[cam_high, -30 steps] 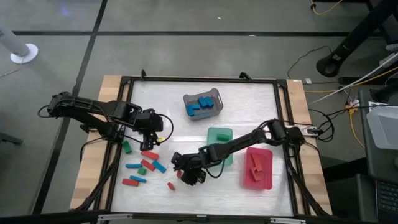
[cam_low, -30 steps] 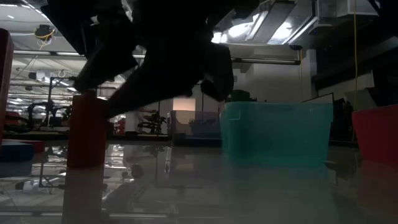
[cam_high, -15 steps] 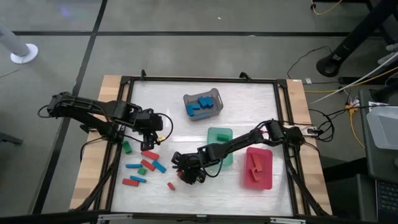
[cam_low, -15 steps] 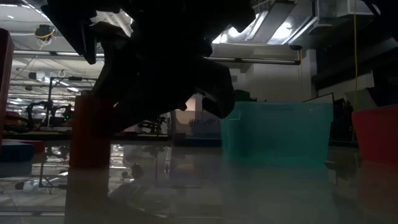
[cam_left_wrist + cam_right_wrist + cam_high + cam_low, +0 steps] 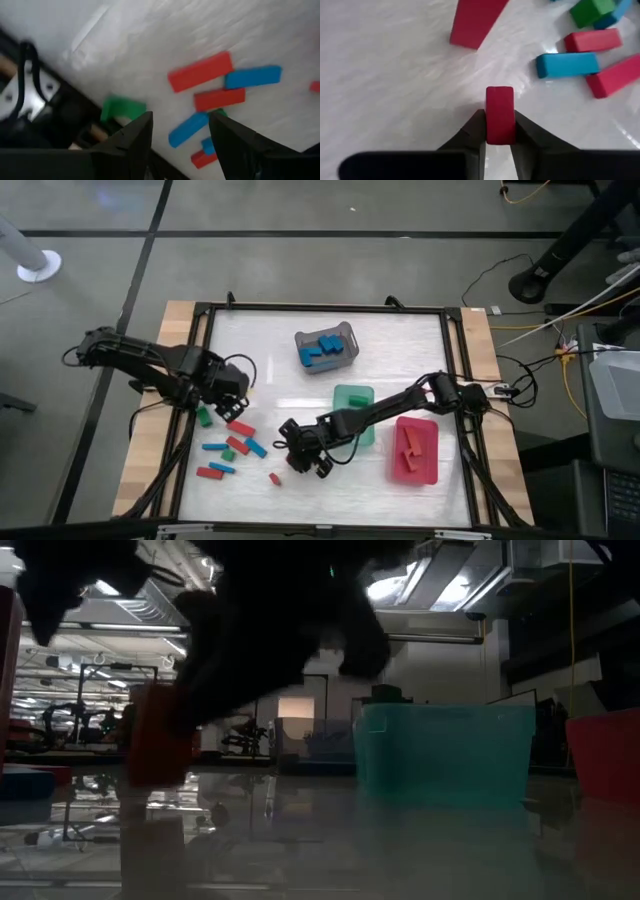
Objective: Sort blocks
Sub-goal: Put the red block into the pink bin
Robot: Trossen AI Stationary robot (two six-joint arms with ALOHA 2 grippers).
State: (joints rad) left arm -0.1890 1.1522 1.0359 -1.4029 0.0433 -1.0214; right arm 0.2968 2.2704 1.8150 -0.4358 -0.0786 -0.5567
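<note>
My right gripper (image 5: 296,458) is near the table's front middle, shut on a small red block (image 5: 500,112); the low view shows that block (image 5: 160,745) below the dark arm. My left gripper (image 5: 232,388) hangs open, pointing down, over the loose blocks at the table's left. Red, blue and green blocks (image 5: 232,445) lie flat there, and a blue one (image 5: 187,129) shows between the open fingers, well below them. A green block (image 5: 204,418) lies by the left frame. Another red block (image 5: 275,478) lies just left of my right gripper. My right gripper pinches the small red block by two opposite sides (image 5: 499,134) between its two fingers. The fingers come slanting down from the table's right. The block's far end sticks out past the fingertips. In the low view it looks tilted, its lower end just off the table.
A grey slatted basket (image 5: 326,347) holding blue blocks stands at the back middle. A green tray (image 5: 352,402) lies under my right arm, and a red tray (image 5: 430,465) with red blocks lies to its right. A black frame (image 5: 195,380) borders the white table top.
My right gripper has shut on the small red block, rolled a little and raised it slightly. My left gripper has rolled about its own axis and shifted a little toward the table's left edge, staying open.
</note>
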